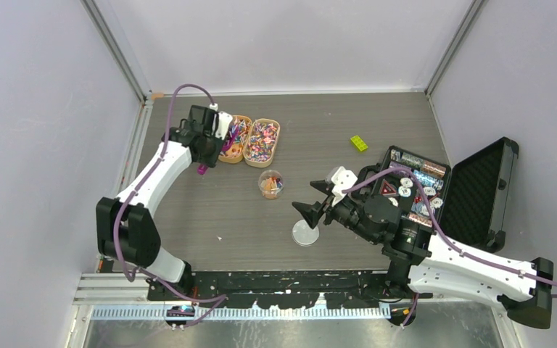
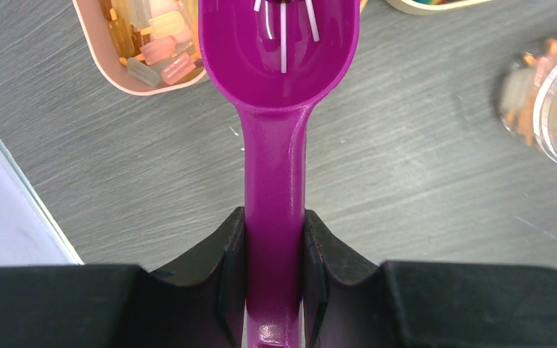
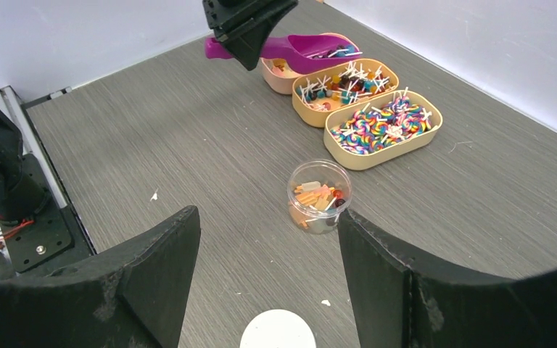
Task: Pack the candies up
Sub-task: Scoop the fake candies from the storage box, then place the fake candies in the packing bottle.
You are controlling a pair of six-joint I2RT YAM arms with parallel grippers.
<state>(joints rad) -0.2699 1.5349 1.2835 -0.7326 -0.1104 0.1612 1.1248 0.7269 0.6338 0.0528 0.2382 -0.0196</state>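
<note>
Our left gripper (image 2: 275, 221) is clenched on the handle of the magenta scoop (image 2: 281, 130), whose bowl hangs over the far-left trays (image 3: 388, 158). A few white sticks show at its far lip. Our right gripper (image 3: 267, 217) stands released and empty, near the middle of the table (image 3: 152, 130), well above the loose white lid (image 3: 278, 335). The main risk we see is the carry to the clear jar (image 3: 319, 196). The jar's mouth looks narrower than the scoop bowl, so a quick tilt could send pieces over the rim and onto the table. Nothing braces the jar, so a nudge from the scoop could shift or tip it. The handle is pinched in a narrow grip and might also twist in the fingers under load. The candies (image 3: 381, 125) are tiny and many. The nearest tray holds rainbow swirls on white sticks, the middle one holds darker mixed pieces, and the farthest one pale pink and amber blocks. A small orange heap already lies in the jar, well short of its brim.
</note>
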